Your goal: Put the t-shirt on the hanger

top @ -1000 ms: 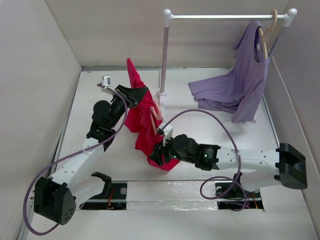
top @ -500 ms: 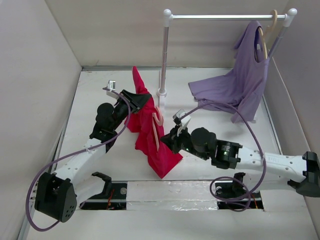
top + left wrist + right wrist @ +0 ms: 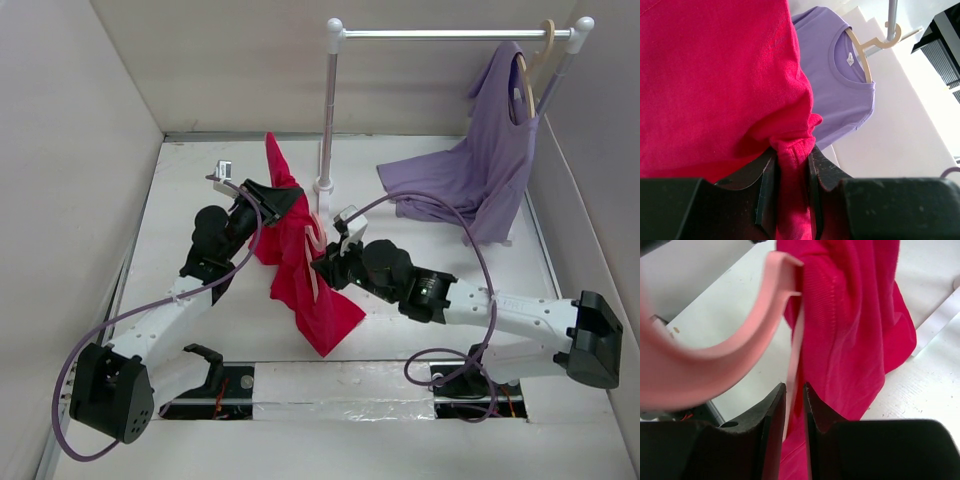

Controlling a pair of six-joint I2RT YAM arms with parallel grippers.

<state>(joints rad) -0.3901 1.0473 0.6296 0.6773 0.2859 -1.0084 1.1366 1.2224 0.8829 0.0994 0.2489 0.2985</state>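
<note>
The red t-shirt hangs bunched from my left gripper, which is shut on a fold of its cloth above the table's middle. The left gripper's jaws pinch the red fabric between them. My right gripper sits just right of the shirt and is partly open around a thin bar of the pink hanger. In the right wrist view the hanger's curved hook arcs at the upper left, its thin bar runs down between the right gripper's jaws, and the shirt hangs right behind it, touching it.
A white clothes rail stands at the back on a post. A lilac garment hangs from it on a beige hanger and drapes onto the table. White walls close in the left, back and right.
My right gripper rose from the shirt's lower end and moved up beside it to the pink hanger. My left gripper sank slightly and the shirt hangs much as before.
</note>
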